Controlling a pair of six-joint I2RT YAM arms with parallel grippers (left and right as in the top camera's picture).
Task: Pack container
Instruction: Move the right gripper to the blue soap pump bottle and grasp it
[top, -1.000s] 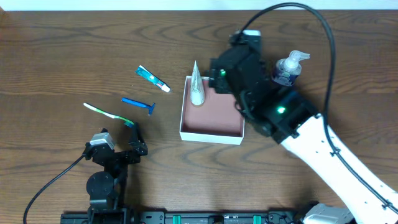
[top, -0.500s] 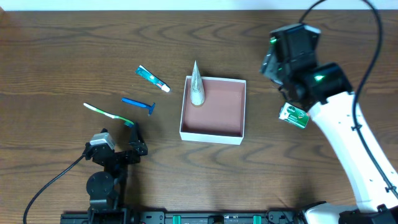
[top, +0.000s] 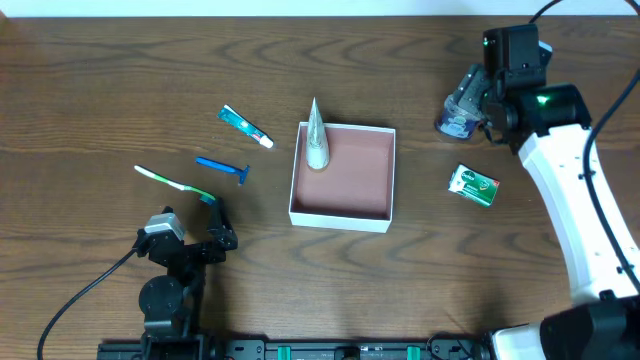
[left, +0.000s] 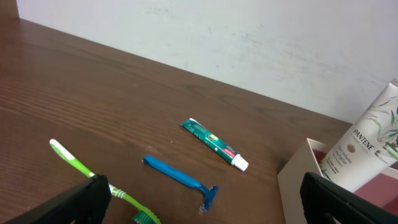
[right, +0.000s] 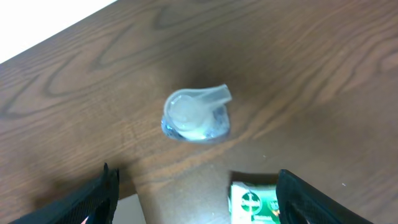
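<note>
Filling every view, a dark wood-grain surface runs back to a plain white wall. The container sits mid-surface, with a white tube propped in its far left corner. To its left lie a small toothpaste tube, a blue razor and a green toothbrush, each apart. To its right stand a clear pump bottle and, nearer, a green packet. The right fingers are spread above the bottle, empty. The left fingers, spread wide, hang empty by the toothbrush head.

Container — square, white-walled, reddish-brown inside — mid-table, upright.
</note>
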